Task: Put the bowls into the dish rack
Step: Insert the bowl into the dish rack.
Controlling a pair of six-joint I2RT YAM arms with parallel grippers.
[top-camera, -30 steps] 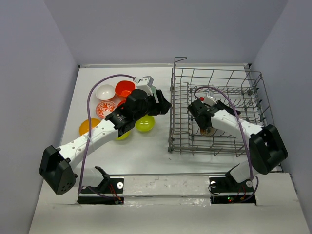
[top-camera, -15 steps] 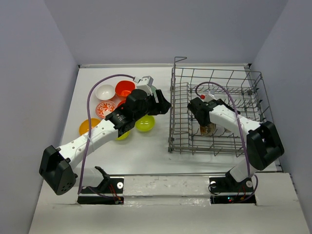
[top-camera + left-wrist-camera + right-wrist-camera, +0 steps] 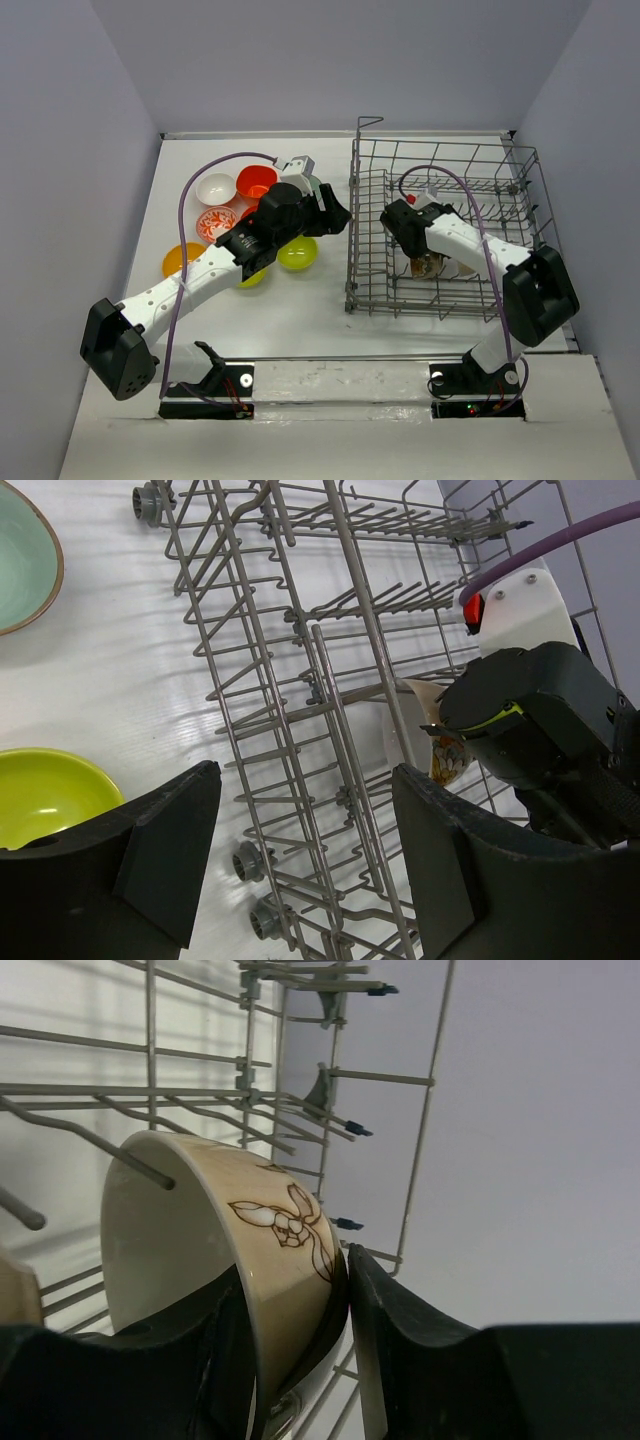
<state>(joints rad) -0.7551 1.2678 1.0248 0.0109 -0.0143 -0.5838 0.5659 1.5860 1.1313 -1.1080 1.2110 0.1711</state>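
Right claw point(image 3: 290, 1290), angled into dish rack point(image 3: 445, 144), straddles cream bowl point(image 3: 265, 1235).

We see a white worktop point(image 3: 300, 310) closed in by plain, pale lavender-grey walls point(image 3: 330, 60) at the back and on both sides. Soft, even light leaves only faint shadows on the worktop.

We find the dish rack point(image 3: 356, 240) on the right half of the surface point(image 3: 300, 310). The loose bowls point(image 3: 217, 188) are grouped on the left half, some of them beneath the left arm. The left pincer point(image 3: 338, 216) hangs between that group and the dish rack's left wall. Inside the dish rack, toward its near left, one bowl point(image 3: 200, 1250) stands on edge among the tines. The right pincer point(image 3: 295, 1270) straddles another bowl's wall.
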